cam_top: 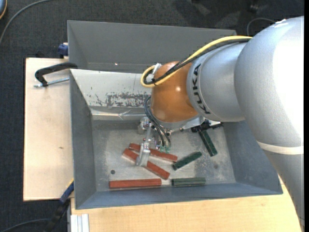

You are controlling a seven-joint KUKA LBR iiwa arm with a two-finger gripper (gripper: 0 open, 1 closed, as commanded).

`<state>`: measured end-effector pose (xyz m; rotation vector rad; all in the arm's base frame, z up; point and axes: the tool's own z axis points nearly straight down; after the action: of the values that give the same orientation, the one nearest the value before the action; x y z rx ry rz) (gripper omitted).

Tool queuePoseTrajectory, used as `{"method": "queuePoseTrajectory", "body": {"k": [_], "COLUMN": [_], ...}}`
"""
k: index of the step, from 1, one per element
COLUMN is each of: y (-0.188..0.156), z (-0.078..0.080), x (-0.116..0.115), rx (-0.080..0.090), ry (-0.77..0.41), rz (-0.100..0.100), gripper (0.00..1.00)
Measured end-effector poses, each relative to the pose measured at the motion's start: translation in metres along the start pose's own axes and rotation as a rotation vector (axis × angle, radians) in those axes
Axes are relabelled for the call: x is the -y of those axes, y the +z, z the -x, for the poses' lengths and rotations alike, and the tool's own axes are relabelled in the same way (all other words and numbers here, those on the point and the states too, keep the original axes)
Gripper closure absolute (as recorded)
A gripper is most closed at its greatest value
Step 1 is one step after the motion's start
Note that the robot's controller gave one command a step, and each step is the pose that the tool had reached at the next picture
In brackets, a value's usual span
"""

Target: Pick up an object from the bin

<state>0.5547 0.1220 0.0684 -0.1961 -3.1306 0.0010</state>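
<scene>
Grey metal bin (82, 144): gripper (144, 156) low over short flat red bars (158, 169), twelve o'clock of long red bar (135, 183); grip unreadable. Probably light, stiff, slick, so pinch across the width.

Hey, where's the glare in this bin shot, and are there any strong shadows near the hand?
Camera view: glare washes a pale band across the bin's back wall. The arm's silver casing is the brightest surface. The bin floor around the hand and the red-brown sticks is evenly lit, with only faint shadows.
</scene>
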Motion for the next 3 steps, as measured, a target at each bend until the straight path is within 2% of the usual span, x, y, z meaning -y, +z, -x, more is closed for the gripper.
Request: {"method": "queuePoseTrajectory", "body": {"k": [1,2,3], "y": [-0.003,-0.003,-0.003], "z": [0.002,0.002,0.010], "x": [-0.002,-0.002,0.032], "rx": [0.007,0.007,0.005], "ry": [-0.001,-0.001,-0.012], "rz": [0.004,0.003,0.001], "gripper": [1.00,0.00,0.00]}}
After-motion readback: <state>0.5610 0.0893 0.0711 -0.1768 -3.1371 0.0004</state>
